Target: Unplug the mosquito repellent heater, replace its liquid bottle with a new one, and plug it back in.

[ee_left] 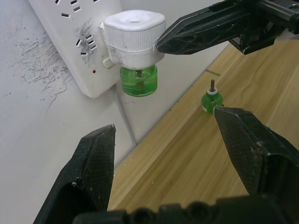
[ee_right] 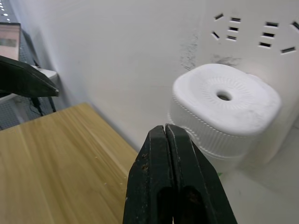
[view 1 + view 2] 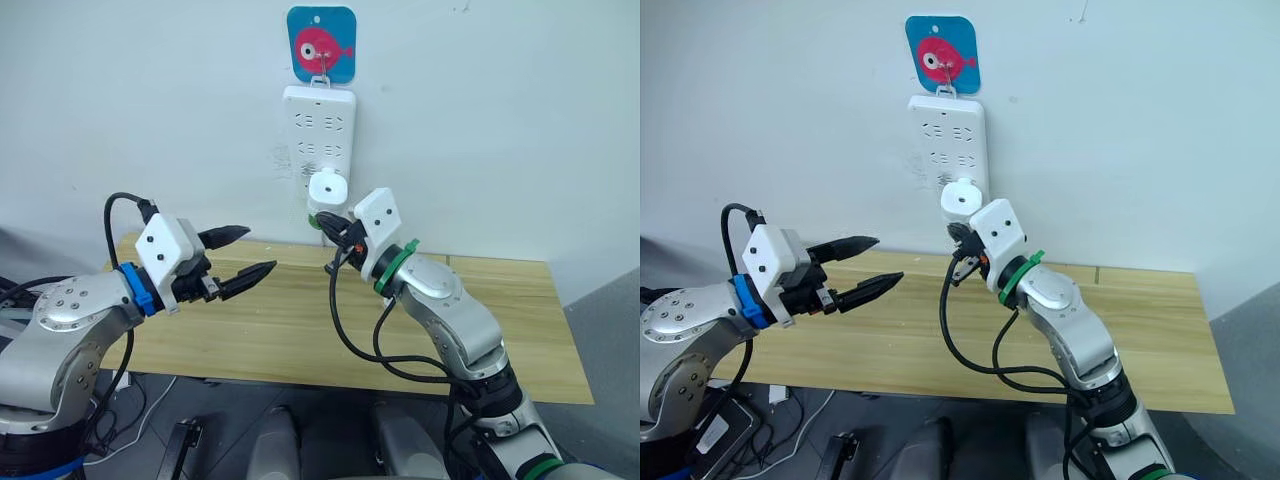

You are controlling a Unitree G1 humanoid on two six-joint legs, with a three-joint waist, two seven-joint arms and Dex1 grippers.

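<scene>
Left wrist view: mosquito repellent heater (image 1: pixel 134 35) plugged into the white power strip (image 1: pixel 70 42) on the wall, above the table's back edge; vent end up, long axis vertical. One green liquid bottle (image 1: pixel 138 80) hangs beneath it, wick upward. A second green bottle (image 1: pixel 211 100) stands upright on the wooden table (image 3: pixel 300 330), near the wall. Left gripper (image 3: pixel 245 255) spread wide, empty, over bare tabletop. Right gripper (image 2: pixel 169 154) clenched, empty, tips just beside the heater.
</scene>
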